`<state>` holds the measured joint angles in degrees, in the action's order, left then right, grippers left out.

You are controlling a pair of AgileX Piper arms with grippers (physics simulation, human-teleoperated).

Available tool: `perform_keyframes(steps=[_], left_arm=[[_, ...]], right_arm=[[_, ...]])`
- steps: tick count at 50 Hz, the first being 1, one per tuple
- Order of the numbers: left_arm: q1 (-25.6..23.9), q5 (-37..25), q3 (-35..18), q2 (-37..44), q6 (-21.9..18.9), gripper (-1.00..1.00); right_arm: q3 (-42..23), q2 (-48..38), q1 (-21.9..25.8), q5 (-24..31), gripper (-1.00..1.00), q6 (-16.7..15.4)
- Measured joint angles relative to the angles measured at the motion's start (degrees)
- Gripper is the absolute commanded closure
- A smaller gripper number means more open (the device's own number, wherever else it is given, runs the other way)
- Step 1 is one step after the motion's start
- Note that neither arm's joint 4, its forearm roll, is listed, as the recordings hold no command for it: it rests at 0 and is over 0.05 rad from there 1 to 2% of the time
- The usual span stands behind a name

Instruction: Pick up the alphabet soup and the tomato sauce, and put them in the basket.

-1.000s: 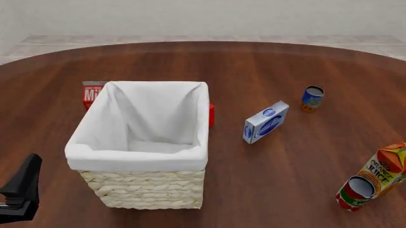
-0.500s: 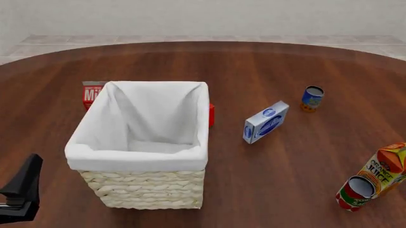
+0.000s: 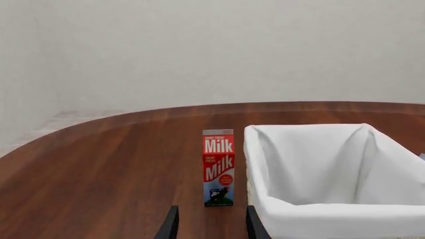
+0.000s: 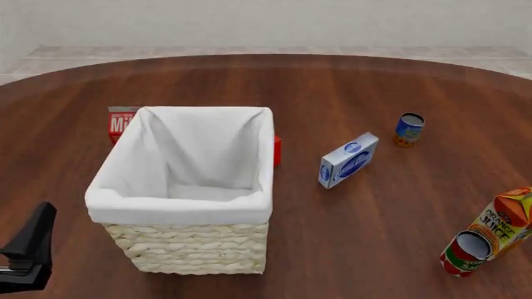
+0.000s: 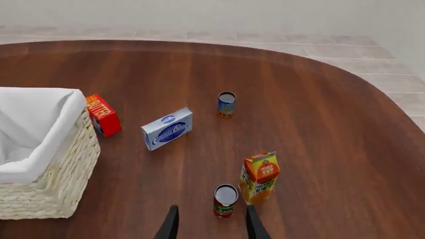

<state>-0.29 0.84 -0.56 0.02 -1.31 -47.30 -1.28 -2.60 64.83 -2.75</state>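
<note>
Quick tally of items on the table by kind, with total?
Cans: 2, alphabet soup and tomato sauce
Cartons: 2, milk and orange juice
Boxes: 2, blue-and-white box and red box
Baskets: 1, basket
Total: 7

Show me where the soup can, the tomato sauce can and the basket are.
soup can (image 4: 409,128), front view, on its blue label.
tomato sauce can (image 5: 225,201), right wrist view, on its side label under the grey top.
basket (image 4: 195,248), front view, on its woven front wall.
</note>
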Motion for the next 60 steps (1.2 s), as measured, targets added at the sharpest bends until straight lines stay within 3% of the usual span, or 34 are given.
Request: perform_keyframes(steps=[20,60], left_arm=[[-0.1,0.0,0.0,0.0,0.0,-1.0],[0.0,0.1,0.0,0.0,0.2,-1.0]], right_arm=[[9.5,1.0,-2.4,-1.4,-1.0,-0.7],[25.3,-1.0,-4.7,-12.6,-1.0,-0.7]])
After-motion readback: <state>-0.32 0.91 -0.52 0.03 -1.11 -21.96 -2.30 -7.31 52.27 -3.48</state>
